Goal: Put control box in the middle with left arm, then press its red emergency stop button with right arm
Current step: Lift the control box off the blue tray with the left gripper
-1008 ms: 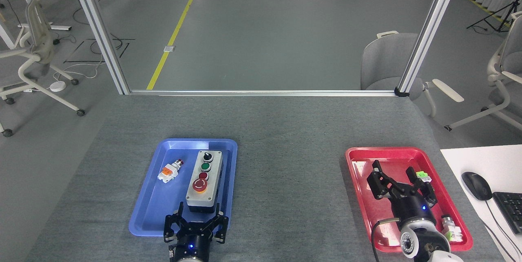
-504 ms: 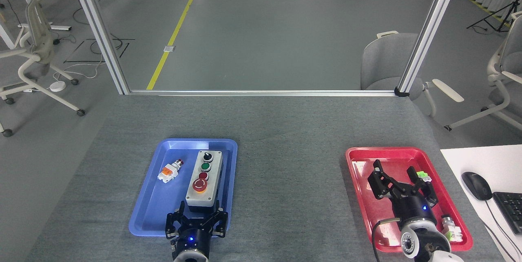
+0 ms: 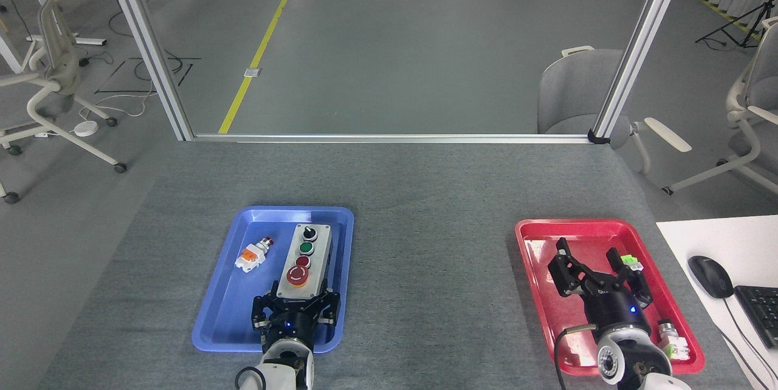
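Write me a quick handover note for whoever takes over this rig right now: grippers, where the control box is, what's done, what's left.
Left gripper: open, its claws on either side of the near end of the control box; no grip seen yet.
Right gripper: open, empty, hanging over the red tray.
The control box lies in the blue tray, beside a small loose push-button. Its red emergency stop button is untouched.
Done: nothing is placed.
Left: close on the box, carry it to the middle of the cloth, then press the emergency stop with the right arm.
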Tool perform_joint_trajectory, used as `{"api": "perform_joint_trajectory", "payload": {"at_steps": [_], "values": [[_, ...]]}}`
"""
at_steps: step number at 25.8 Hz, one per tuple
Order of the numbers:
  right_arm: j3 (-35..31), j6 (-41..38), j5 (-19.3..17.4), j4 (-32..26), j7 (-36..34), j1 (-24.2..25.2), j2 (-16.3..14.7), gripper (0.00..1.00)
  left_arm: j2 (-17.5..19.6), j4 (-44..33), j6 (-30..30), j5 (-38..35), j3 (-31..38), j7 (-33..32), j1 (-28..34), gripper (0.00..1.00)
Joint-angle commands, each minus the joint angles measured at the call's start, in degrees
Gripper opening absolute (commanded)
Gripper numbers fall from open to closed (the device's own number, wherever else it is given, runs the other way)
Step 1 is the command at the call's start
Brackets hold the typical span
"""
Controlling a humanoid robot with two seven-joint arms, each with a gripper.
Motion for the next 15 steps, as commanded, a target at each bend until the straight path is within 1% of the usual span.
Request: {"api": "perform_joint_trajectory", "payload": {"at_steps": [1,5,6,7,10,12,15], "values": [[0.0,-0.1,0.0,0.0,0.2,0.0,0.0,0.99,0.1,1.6,0.1,1.2,-0.1,0.1,-1.6,0.94],[0.0,0.0,0.0,0.0,0.3,0.0,-0.1,0.99,0.8,1.4,-1.0,1.3,-0.2,-0.8,-1.6,0.36],[-0.1,0.0,0.0,0.0,0.3,0.0,-0.1,0.99,0.8,1.4,-1.7,1.3,-0.2,-0.8,-1.6,0.17],[0.0,0.0,0.0,0.0,0.3,0.0,-0.2,0.99,0.9,1.2,-2.3,1.3,-0.2,-0.7,-1.5,0.01],[0.0,0.0,0.0,0.0,0.3,0.0,-0.2,0.99,1.7,0.5,-3.1,1.2,-0.1,0.2,-1.3,0.00],[0.0,0.0,0.0,0.0,0.3,0.0,-0.2,0.99,2.3,-1.5,-3.1,1.2,-0.2,0.2,-1.0,0.00],[0.0,0.0,0.0,0.0,0.3,0.0,-0.2,0.99,3.2,-9.2,-5.2,1.7,0.0,0.4,1.6,0.00]]}}
